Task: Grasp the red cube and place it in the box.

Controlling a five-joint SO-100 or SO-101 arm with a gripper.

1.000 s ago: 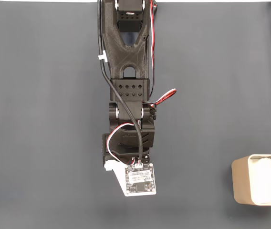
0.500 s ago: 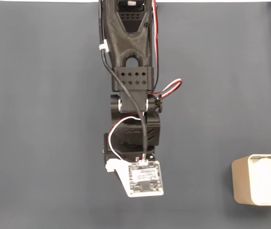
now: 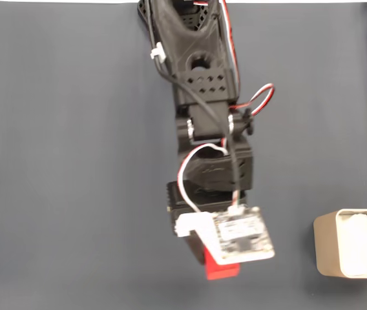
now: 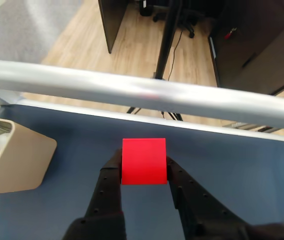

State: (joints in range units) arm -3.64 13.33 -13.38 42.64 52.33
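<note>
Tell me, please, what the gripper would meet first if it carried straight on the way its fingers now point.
Apart from the red cube already clamped in the gripper, the way looks free over the blue mat to the table's far edge and its silver rail. The box sits off to the left in the wrist view, though depth is uncertain.

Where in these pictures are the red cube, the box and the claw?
red cube [image 4: 143, 161], wrist view, its front face.
box [image 3: 323, 245], fixed view, its left wall.
claw [image 4: 143, 167], wrist view, between the fingertips clamping the cube.
</note>
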